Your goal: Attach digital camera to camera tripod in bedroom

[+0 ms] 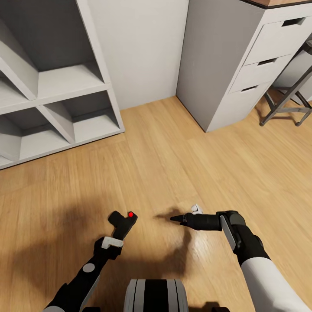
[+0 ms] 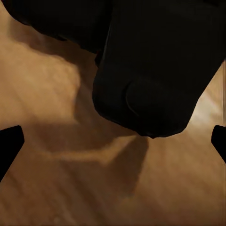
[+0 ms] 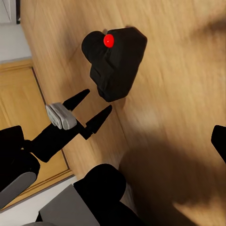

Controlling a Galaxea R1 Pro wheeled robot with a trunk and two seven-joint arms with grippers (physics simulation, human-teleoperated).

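The digital camera, black with a red spot on top, is low over the wood floor at the tip of my left gripper. In the right wrist view the camera sits just past the left gripper, whose two fingers are spread apart and not closed on it. In the left wrist view the camera's body looms large, with the fingertips far out at the sides. I cannot tell whether the camera rests on the floor. My right gripper points left toward the camera, a short gap away, open and holding nothing. The tripod is out of view.
A white cube shelf stands at the back left. At the back right is a grey drawer unit under a wooden top. Dark chair legs show at the far right. Light wood floor lies between them.
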